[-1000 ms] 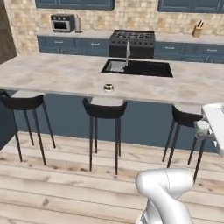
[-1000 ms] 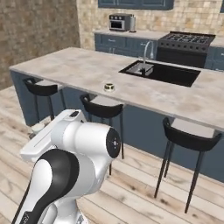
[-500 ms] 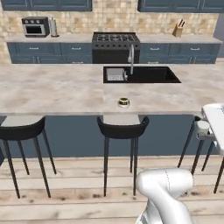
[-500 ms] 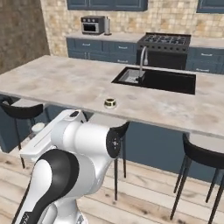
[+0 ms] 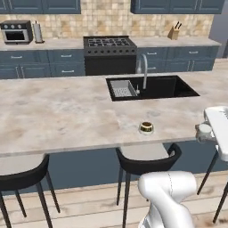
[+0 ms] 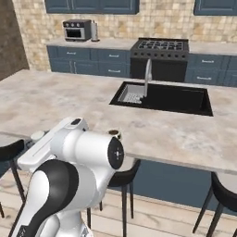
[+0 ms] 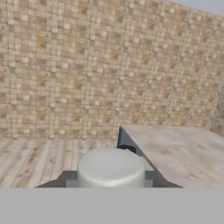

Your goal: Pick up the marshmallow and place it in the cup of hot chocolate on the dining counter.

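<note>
- Left base view: the cup of hot chocolate (image 5: 146, 127) stands near the front edge of the dining worktop (image 5: 67, 116), in front of the black sink (image 5: 151, 87) and its steel faucet (image 5: 143, 71). The arm's far end shows at the right edge, and a small pale round piece there, beside the worktop's edge, looks like the marshmallow (image 5: 204, 129), well to the right of the cup and not over it.
- Right base view: the cup (image 6: 114, 134) peeks out just behind the arm's big white joint, standing on the worktop (image 6: 55, 99) with nothing white seen in it. A pale round piece at the arm's left end (image 6: 37, 135) may be the marshmallow; too small to be sure.
- Hand view: the claw (image 7: 111, 183) is closed on the marshmallow (image 7: 111, 167), a stubby white cylinder sitting right at the tips. Beyond it lie a corner of a worktop (image 7: 179, 153), a wooden floor (image 7: 39, 157) and a tiled wall (image 7: 109, 65).
- Judgement: the pickup looks done; carrying the marshmallow over the cup and dropping it in is what is left.
</note>
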